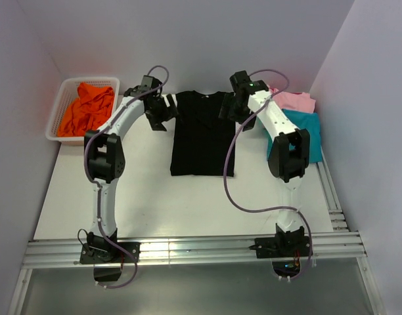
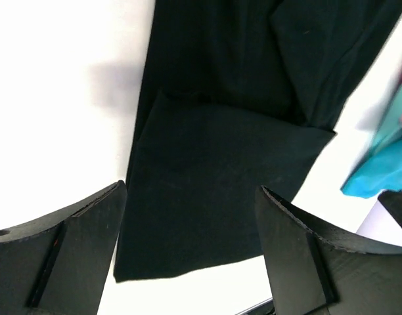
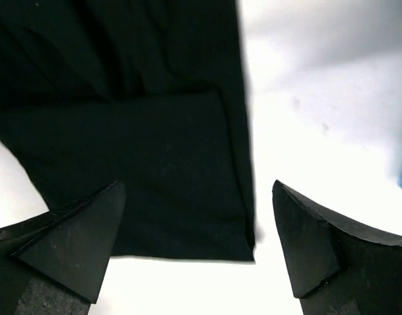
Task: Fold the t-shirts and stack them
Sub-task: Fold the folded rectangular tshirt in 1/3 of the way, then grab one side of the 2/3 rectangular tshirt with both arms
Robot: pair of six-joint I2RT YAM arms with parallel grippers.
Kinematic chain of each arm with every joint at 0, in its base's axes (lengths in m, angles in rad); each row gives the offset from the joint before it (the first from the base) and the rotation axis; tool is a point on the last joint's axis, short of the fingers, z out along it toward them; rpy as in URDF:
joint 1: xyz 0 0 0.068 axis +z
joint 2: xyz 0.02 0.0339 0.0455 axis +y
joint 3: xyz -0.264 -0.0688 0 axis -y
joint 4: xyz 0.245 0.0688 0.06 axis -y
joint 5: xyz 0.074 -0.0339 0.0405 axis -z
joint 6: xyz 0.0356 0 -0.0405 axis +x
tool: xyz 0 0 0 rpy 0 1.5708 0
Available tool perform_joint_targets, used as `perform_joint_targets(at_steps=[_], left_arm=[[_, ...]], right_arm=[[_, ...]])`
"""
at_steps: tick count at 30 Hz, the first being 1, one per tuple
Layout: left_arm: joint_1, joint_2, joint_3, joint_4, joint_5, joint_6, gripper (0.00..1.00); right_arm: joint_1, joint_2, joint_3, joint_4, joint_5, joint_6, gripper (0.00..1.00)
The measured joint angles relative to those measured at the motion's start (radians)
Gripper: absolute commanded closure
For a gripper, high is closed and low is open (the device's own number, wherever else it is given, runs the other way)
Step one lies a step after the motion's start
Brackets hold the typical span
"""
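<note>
Both grippers are hovering at the shoulders of the large black cloth t-shirt, which is lying flat on the white table: left gripper and right gripper. Left wrist view: spread fingers are gripping nothing, with a folded black sleeve lying beneath. Right wrist view: fingers are gaping wide, empty, above the shirt's edge.

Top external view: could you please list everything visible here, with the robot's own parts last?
black t-shirt: one, black, spread flat mid-table
orange t-shirt: one, orange, crumpled in the basket
pink t-shirt: one, pink, far right corner
teal t-shirt: one, teal, just in front of the pink one
basket: one, white mesh, far left corner
table: one, white
left gripper: one, black, open, above the black t-shirt's left side
right gripper: one, black, open, above its right side
</note>
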Motion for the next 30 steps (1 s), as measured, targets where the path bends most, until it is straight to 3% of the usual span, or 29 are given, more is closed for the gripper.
perform_joint_targets(at_steps=[3,6,10,13,17,20,30], left_arm=[[0.017,-0.055,-0.019,-0.004,-0.01,0.001,0.16],[0.025,-0.202,-0.14,0.011,-0.025,0.002,0.17],[0.023,-0.481,-0.459,0.082,-0.034,-0.004,0.18],[0.016,-0.654,-0.732,0.171,-0.031,-0.027,0.2],[-0.007,-0.678,-0.964,0.23,-0.027,-0.064,0.21],[-0.039,-0.646,-1.055,0.249,-0.027,-0.088,0.22],[-0.064,-0.53,-1.006,0.346,-0.026,-0.114,0.23]], right_arm=[[-0.01,-0.077,-0.058,0.003,0.011,0.001,0.0],[-0.008,-0.262,-0.299,0.044,0.002,0.008,0.0],[-0.006,-0.576,-0.698,0.14,-0.047,0.026,0.0],[-0.004,-0.716,-0.925,0.21,-0.089,0.042,0.0],[0.0,-0.728,-1.101,0.301,-0.136,0.063,0.0],[0.002,-0.71,-1.152,0.346,-0.158,0.071,0.0],[0.007,-0.531,-1.077,0.466,-0.186,0.071,0.0]])
